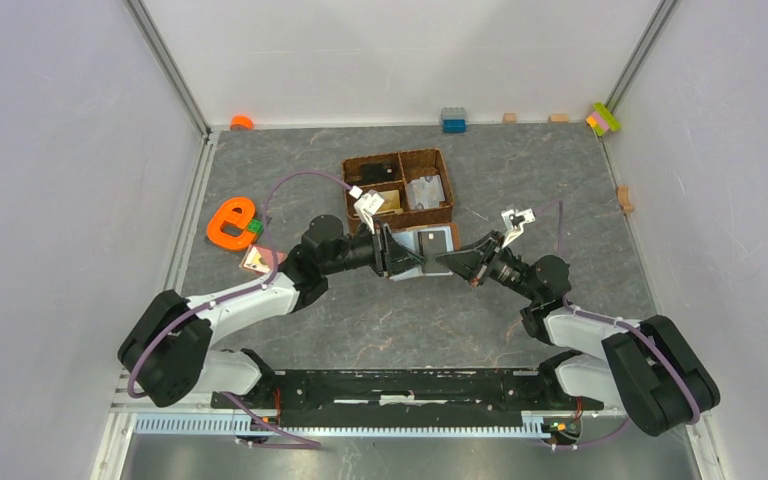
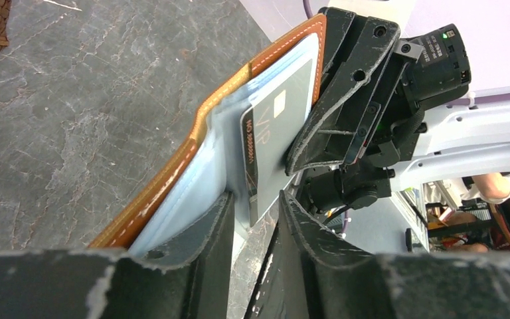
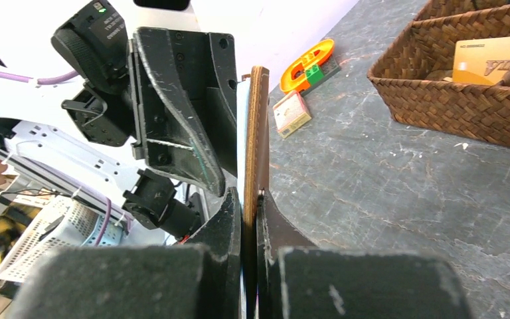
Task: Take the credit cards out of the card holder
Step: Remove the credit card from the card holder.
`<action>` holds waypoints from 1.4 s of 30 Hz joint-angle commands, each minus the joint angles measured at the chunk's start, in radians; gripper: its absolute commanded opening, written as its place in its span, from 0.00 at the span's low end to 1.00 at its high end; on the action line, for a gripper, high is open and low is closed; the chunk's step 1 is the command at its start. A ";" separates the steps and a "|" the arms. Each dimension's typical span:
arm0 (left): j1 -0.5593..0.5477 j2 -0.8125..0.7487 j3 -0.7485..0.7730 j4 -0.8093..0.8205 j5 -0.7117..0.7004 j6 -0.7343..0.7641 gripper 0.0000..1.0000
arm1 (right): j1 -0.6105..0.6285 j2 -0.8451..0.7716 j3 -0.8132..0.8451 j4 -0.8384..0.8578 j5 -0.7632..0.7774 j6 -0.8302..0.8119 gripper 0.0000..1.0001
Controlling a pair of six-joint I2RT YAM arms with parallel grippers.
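Right claw [image 3: 249,199] clamps card holder [image 3: 257,126]; left claw [image 2: 257,197] straddles grey card [image 2: 285,113].

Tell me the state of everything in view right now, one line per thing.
card holder: open, upright, clamped at its edge.
grey card: in the card holder, not out yet.
gold card: lying in the basket.
left gripper: jaws either side of the grey card, grip unclear.
right gripper: shut on the card holder.

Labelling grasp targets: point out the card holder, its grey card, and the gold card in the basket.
card holder [image 2: 172,178]: left wrist view, brown stitched edge.
grey card [image 2: 272,143]: left wrist view, face below its chip.
gold card [image 3: 488,56]: right wrist view, middle of visible face.
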 commanded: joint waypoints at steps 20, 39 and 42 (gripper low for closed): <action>0.004 0.053 0.016 0.224 0.180 -0.079 0.18 | 0.059 0.042 0.068 0.023 -0.075 -0.035 0.03; 0.105 0.017 -0.035 0.177 0.091 -0.122 0.02 | 0.016 -0.019 0.038 -0.025 -0.021 -0.063 0.26; 0.106 0.016 -0.038 0.185 0.095 -0.126 0.02 | 0.008 -0.022 0.032 -0.024 -0.017 -0.058 0.14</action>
